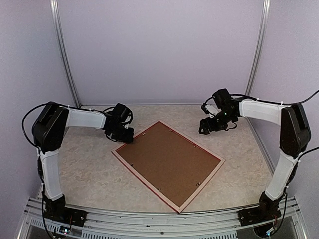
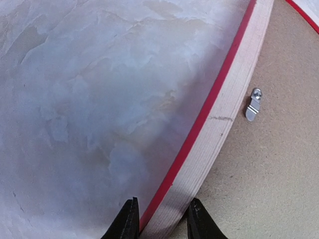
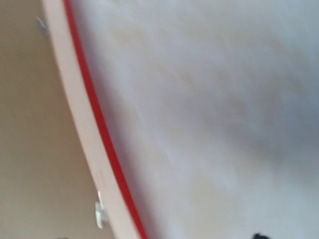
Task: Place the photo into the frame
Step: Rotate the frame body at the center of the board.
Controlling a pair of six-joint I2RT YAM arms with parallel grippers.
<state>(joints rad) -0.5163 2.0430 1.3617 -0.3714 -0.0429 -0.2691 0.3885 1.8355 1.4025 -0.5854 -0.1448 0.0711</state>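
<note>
The frame is lying face down, its rail pinched between the left jaws, right jaws hanging clear of it and I cannot tell their opening, photo not showing, presumably under the backing board, so insertion is looking done

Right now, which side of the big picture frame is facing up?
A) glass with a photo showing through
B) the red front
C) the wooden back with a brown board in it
C: the frame lies with its pale wood back up, a brown backing board fills it, and a small metal clip sits on that board.
</note>
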